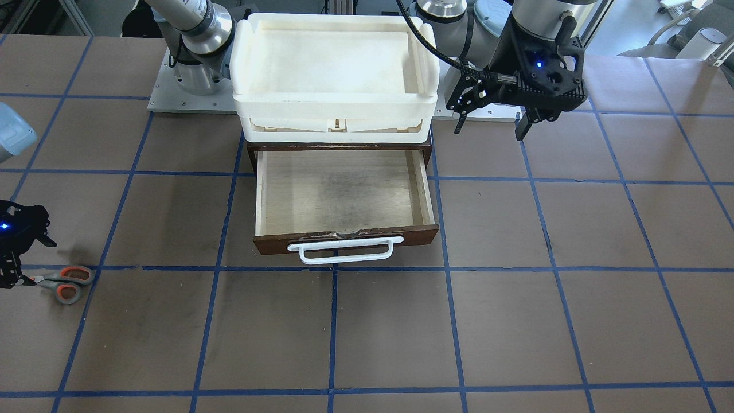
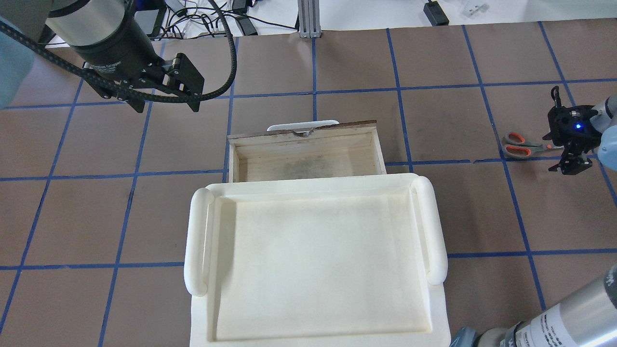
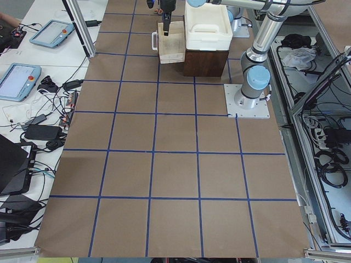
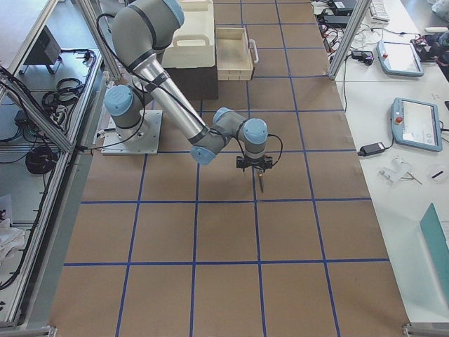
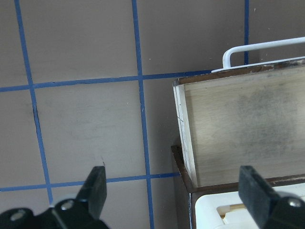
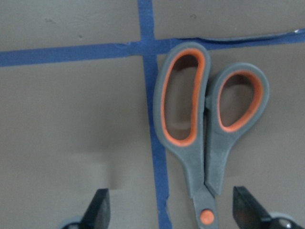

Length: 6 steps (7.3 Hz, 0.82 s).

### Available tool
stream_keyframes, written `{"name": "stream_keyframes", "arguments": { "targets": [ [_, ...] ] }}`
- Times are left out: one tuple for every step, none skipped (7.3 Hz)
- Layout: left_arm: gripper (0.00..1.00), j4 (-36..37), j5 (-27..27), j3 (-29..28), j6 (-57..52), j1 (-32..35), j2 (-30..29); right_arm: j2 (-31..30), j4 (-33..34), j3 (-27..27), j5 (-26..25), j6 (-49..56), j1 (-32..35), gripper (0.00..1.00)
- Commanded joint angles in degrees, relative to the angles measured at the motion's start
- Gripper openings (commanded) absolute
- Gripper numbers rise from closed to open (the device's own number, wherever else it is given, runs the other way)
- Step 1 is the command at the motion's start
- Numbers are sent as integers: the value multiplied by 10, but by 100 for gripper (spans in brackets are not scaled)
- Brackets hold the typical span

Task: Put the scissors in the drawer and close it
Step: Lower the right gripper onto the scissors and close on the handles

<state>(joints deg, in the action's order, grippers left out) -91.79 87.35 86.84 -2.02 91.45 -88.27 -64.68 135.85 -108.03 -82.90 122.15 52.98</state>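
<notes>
1. Off at three o'clock from the drawer in the overhead view, well apart from it: scissors flat on the brown table, handle loops toward nine o'clock, blades toward three o'clock
2. Right gripper: spread wide, low over the table, nothing in its hold. In its wrist view, one finger at seven o'clock of the frame and the other at five o'clock. Pivot screw of the scissors down between them, nearer the five o'clock side, with the loops up at twelve o'clock and the blades out of sight below the frame
3. Left gripper: likewise wide open and empty, hanging at ten o'clock from the drawer in the overhead view, near its corner but apart from it
4. Drawer: pulled out from under the cream tray, pale floor bare, white handle at twelve o'clock overhead
5. Step in hand, by the look of it: the pick, lined up around the pivot but not yet closed. Nothing of the placing or the shutting done
6. Next, most likely: squeeze square across the shanks at the pivot, firmly enough to keep the pair from swivelling, then lift straight up. Carry toward nine o'clock overhead, clearing the drawer's side wall, and lower over the bare floor before letting go. Last, press on the front by the handle toward six o'clock to shut it
</notes>
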Motion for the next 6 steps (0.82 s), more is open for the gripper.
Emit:
{"name": "stream_keyframes", "arguments": {
  "targets": [
    [100, 0, 0, 0, 0, 0, -2, 6, 3, 1, 11, -2, 2, 91],
    [100, 0, 0, 0, 1, 1, -1, 10, 4, 1, 11, -2, 7, 91],
    [100, 1, 0, 0, 0, 0, -2, 12, 4, 2, 11, -2, 9, 90],
    [100, 4, -1, -1, 1, 1, -4, 12, 4, 3, 11, -2, 10, 89],
    [100, 3, 0, 0, 0, 2, -2, 16, 4, 5, 11, -1, 10, 86],
    [100, 4, 0, -1, 0, 1, -4, 17, 5, 9, 11, -1, 10, 85]
  ]
}}
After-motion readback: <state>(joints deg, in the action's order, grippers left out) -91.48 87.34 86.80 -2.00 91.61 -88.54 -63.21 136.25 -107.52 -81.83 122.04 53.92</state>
